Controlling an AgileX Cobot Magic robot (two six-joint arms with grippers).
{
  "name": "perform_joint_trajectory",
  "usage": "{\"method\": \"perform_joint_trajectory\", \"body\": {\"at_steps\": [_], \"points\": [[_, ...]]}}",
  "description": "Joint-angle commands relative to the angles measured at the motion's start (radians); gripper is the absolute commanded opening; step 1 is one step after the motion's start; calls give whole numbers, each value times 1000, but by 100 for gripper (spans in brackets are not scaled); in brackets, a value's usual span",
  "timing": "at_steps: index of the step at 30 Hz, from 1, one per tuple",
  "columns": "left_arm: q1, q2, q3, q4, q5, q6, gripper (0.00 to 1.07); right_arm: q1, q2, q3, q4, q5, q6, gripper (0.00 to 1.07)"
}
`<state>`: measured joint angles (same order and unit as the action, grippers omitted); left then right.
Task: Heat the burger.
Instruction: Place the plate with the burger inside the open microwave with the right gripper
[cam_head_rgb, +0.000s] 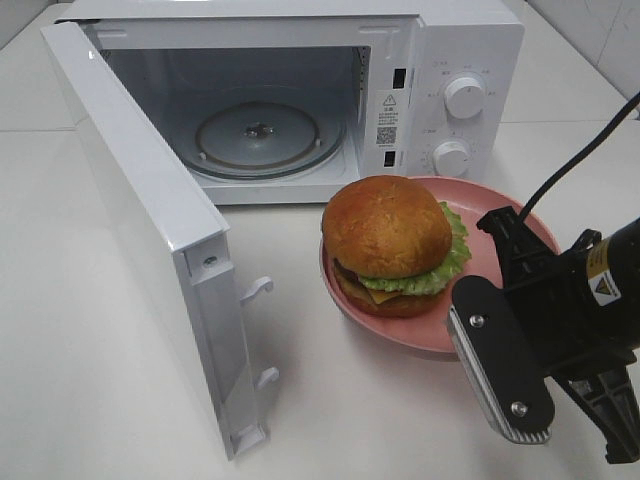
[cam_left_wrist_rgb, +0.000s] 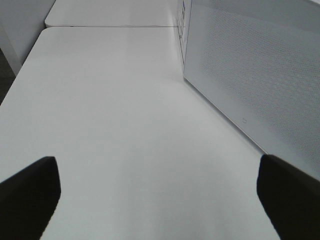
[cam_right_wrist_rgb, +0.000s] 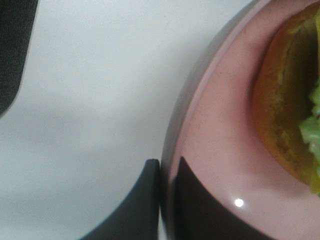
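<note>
Far left: left gripper (cam_left_wrist_rgb: 160, 200) low over bare table (cam_left_wrist_rgb: 125, 100), jaws wide apart, holding nothing, just beside the outer face of the door (cam_left_wrist_rgb: 250, 75). Door swung out toward the front, leaving the microwave (cam_head_rgb: 470, 40) mouth clear. Inside, turntable (cam_head_rgb: 262, 135) bare.

Further right, in front of the microwave and outside it: burger (cam_head_rgb: 388, 238), upright, bun on top, lettuce and cheese showing at the edge, sitting on the plate (cam_head_rgb: 395, 335). Not yet in the cavity.

Far right: right gripper (cam_right_wrist_rgb: 169, 167) closed on the plate's near rim, one finger on the upper face, the other outside the edge, both clear of the burger. Plate lifted; held up off the table.

Judged step: loading. Plate pinched, carry into the microwave yet to come, heating not begun.

Next move, as judged: carry up and left toward the microwave opening, keeping the plate level to stop the burger sliding. Grip on one edge only, so likely prone to tipping. Carry back and left through the opening, over the sill, minding the door's latch hooks. Set down centred on the turntable, let go, draw back. Afterwards shut the door, probably a job for the left gripper, then turn the knobs (cam_head_rgb: 465, 97).
</note>
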<state>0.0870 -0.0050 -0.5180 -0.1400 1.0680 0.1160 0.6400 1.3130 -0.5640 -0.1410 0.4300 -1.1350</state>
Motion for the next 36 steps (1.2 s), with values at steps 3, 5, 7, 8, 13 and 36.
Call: {"method": "perform_joint_trajectory", "body": {"at_steps": [3,5,7,8,13,36], "points": [[1,-14,2,0,2,-4,101,-32,-10,-40,91,-65,-124,0],[1,-14,2,0,2,-4,101,-32,-10,-65,93,-65,-133,0],[1,-14,2,0,2,-4,101,-32,-10,-86,91,-65,-133,0],[1,-14,2,0,2,-4,101,-32,-10,-93,88,-69,-133,0],[1,-14,2,0,2,-4,101,-32,-10,-98,88,-107,-137,0],[1,-14,2,0,2,-4,101,33,80,-117,112,-224,-170,0]]}}
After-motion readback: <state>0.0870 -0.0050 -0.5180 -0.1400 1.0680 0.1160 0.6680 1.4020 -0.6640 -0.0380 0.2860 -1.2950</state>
